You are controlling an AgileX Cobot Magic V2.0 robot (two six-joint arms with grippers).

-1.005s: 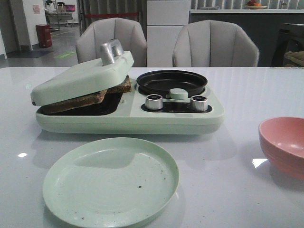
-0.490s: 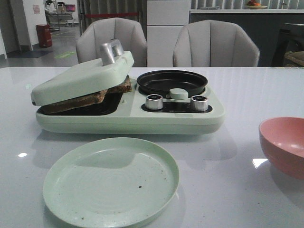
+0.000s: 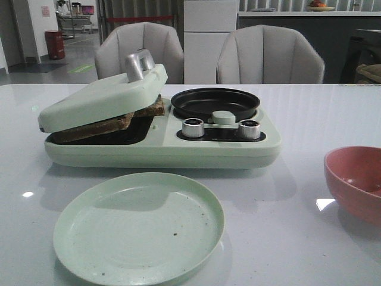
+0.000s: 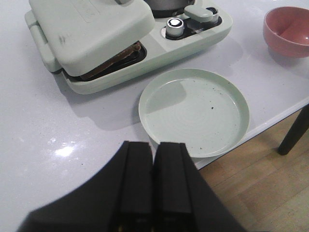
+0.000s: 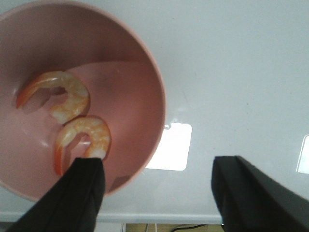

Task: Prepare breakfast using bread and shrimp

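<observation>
White table (image 3: pixel 309 113) carries a cooker (image 3: pixel 161 143) with bread (image 3: pixel 104 125) under its tilted lid, beside a plate (image 3: pixel 139 226). Left fingers (image 4: pixel 153 181) are pressed together, empty. Right fingers (image 5: pixel 87 186) are spread wide above the bowl (image 5: pixel 145 77) holding two shrimp (image 5: pixel 84 135).

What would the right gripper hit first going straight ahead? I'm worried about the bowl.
Probably the pink bowl's rim, which lies between the open right gripper's fingers; the shrimp sit inside. Depth is unclear.
</observation>
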